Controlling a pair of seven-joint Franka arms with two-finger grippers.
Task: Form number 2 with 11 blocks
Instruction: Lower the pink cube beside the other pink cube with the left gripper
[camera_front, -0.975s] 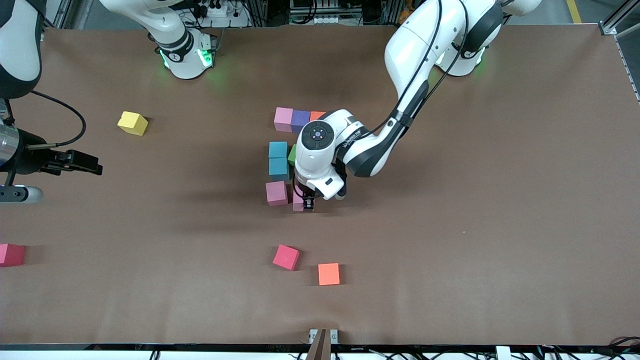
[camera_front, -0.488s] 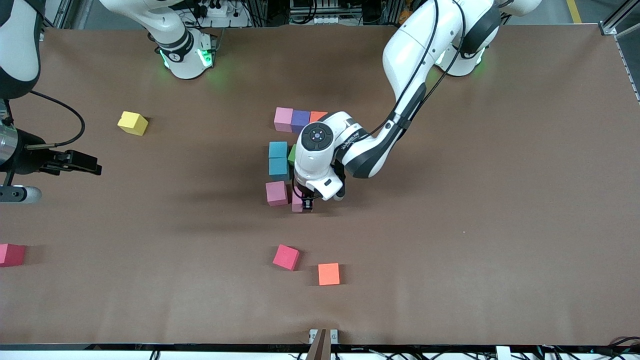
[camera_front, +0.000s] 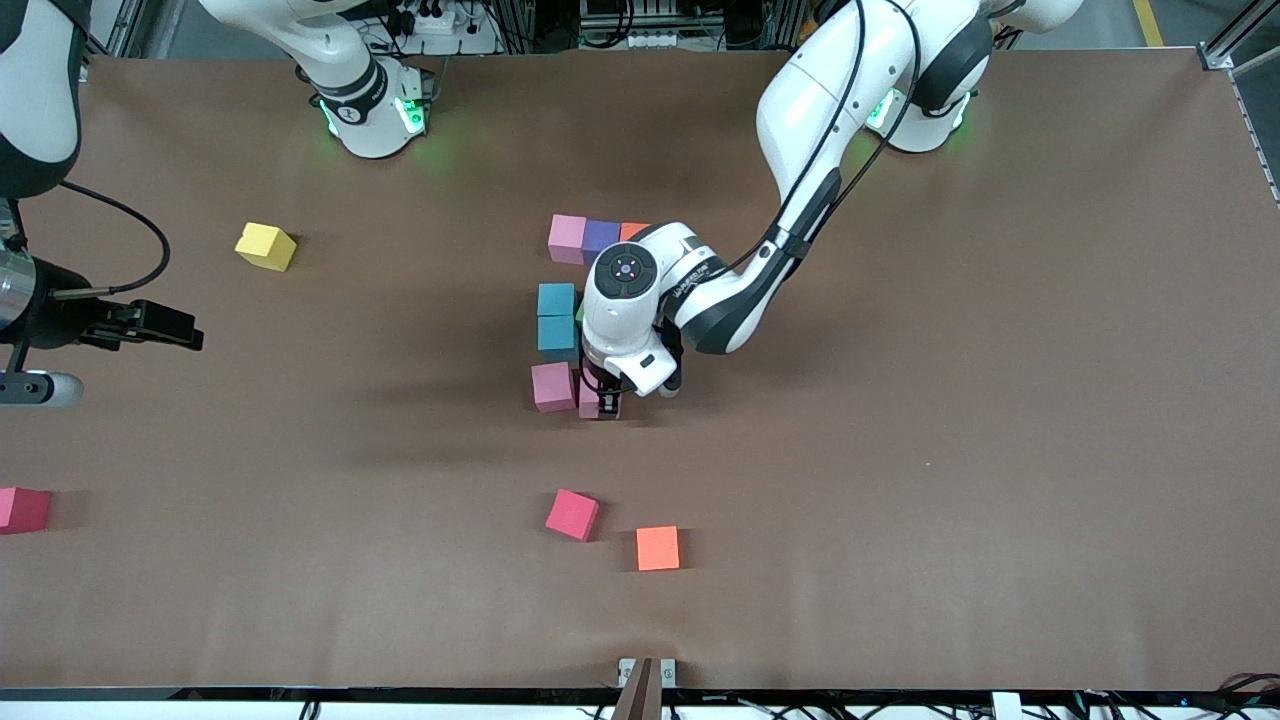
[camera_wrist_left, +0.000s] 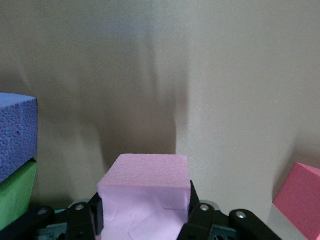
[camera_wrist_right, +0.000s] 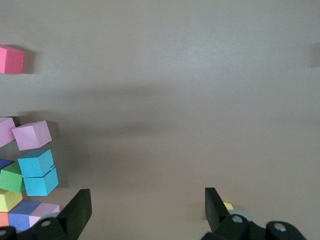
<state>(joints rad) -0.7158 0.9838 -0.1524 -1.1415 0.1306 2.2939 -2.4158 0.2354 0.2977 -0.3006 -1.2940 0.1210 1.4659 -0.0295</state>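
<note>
green block (camera_front: 582, 311) mostly hidden under left arm (sliver shows); red block (camera_front: 22, 509) edge-cropped.

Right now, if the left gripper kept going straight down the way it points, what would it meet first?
The table: the left gripper, shut on a pink block, points down beside another pink block. The remaining height is unclear.

A brown counter (camera_front: 1000, 400) carries scattered blocks: a yellow block (camera_front: 265, 246) toward the right arm's end, a red block (camera_front: 22, 509) at that edge, a second red block (camera_front: 572, 515) beside an orange block (camera_front: 657, 548), and a mid-counter cluster including two blue blocks (camera_front: 557, 318).
</note>
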